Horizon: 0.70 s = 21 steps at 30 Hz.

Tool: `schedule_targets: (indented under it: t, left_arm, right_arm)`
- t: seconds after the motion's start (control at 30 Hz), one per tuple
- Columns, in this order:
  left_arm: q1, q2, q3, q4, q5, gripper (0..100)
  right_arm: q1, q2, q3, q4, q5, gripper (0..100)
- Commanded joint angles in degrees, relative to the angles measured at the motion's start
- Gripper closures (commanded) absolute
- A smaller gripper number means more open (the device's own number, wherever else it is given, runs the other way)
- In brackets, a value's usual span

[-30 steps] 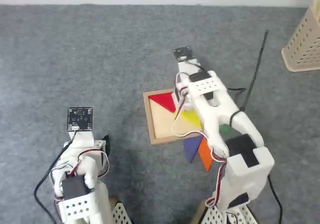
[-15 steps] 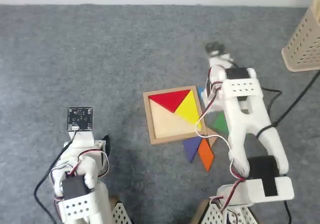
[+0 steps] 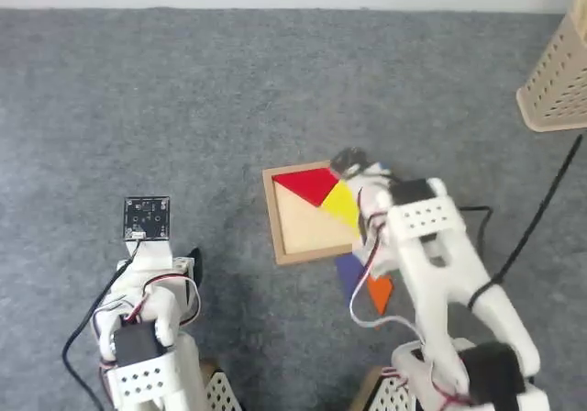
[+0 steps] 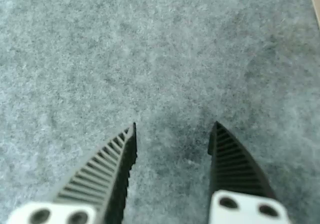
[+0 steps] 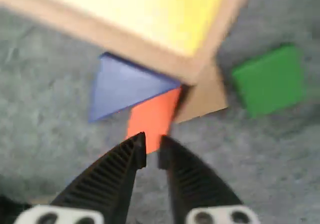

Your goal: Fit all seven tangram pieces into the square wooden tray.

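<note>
swung back from beyond the tray's far corner, the right arm now leans over the loose pieces. right gripper, fingers almost pressed together on nothing, has its tips at the orange piece. beyond lie the blue triangle, tan piece and green square, then the wooden tray holding the yellow triangle and red triangle. left gripper, spread wide, hangs over grey carpet.

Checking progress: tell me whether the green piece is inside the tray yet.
No, the green piece lies on the carpet, outside the tray and beyond its corner.
</note>
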Motion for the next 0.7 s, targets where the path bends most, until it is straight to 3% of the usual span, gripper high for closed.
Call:
schedule_targets:
  t: [0.0, 0.67]
  left_arm:
    - [-0.26, -0.88, -0.22, 0.18, 0.53, 77]
    - [-0.26, -0.88, -0.22, 0.18, 0.53, 77]
  right_arm:
    - [-3.03, -3.65, 1.32, 0.48, 1.05, 79.4]
    - [-3.65, -3.56, 14.68, -14.81, 0.0, 79.3]
